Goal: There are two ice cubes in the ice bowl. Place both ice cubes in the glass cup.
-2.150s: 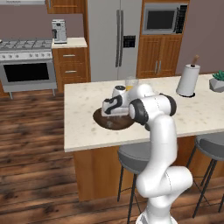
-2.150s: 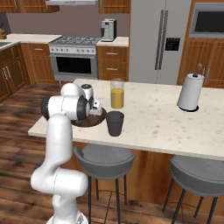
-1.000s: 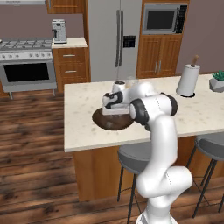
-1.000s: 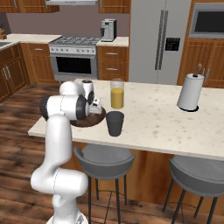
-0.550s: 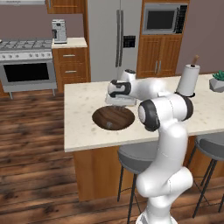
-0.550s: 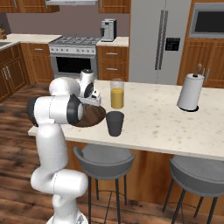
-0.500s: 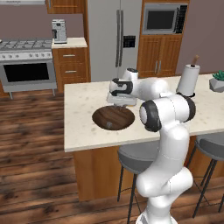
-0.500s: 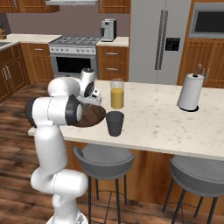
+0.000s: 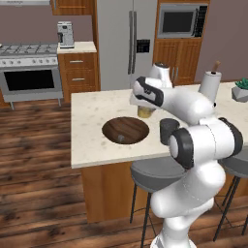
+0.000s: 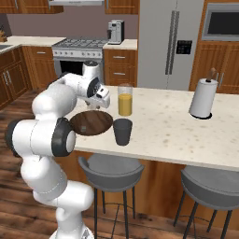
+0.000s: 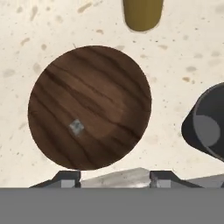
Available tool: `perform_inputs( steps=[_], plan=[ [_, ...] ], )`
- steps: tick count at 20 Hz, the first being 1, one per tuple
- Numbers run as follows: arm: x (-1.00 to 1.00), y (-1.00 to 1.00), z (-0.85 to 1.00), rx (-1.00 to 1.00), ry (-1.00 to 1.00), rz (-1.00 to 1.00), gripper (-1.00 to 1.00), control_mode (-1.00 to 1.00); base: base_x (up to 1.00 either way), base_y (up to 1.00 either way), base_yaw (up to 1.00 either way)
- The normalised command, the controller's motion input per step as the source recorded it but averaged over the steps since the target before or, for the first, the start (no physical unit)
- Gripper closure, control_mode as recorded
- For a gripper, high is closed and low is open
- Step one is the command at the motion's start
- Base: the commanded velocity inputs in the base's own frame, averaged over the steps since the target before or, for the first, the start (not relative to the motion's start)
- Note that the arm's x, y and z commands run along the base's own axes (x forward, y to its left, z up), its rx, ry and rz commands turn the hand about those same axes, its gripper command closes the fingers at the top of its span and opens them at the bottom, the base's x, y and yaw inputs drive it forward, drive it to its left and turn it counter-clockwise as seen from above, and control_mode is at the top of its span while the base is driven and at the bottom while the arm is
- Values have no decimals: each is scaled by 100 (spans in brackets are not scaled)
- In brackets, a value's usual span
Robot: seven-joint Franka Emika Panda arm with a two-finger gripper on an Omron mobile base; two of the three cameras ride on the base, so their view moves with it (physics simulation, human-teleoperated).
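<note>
Nearest the hand camera, the tool [image 11: 114, 177] hangs high with its tips apart and a pale sliver between them that may be a cube, though I cannot tell whether it's pinched. Just beyond sits the bowl [image 11: 89, 107] on the surface [image 11: 39, 35] with one cube [image 11: 76, 127] in it, the cup [image 11: 207, 127] just beside. If loaded, centre over the cup and go low before letting go; the orange glass [image 11: 142, 13] stands further back.
</note>
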Motion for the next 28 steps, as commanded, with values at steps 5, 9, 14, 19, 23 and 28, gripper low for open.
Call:
perform_inputs(
  steps=[5, 9, 14, 19, 23, 28],
  plan=[
    [-47, -35, 28, -22, 6, -23, 100, -100, 0, 0, 0],
    [-4, -50, 0, -19, 19, -20, 100, -100, 0, 0, 0],
    [0, -58, 3, -8, 31, -17, 100, -100, 0, 0, 0],
    [20, -50, 10, 14, 34, -4, 100, -100, 0, 0, 0],
    [10, -16, -4, 12, 4, 0, 100, -100, 0, 0, 0],
    [8, -1, -21, 11, 0, 0, 100, -100, 0, 0, 0]
  ],
)
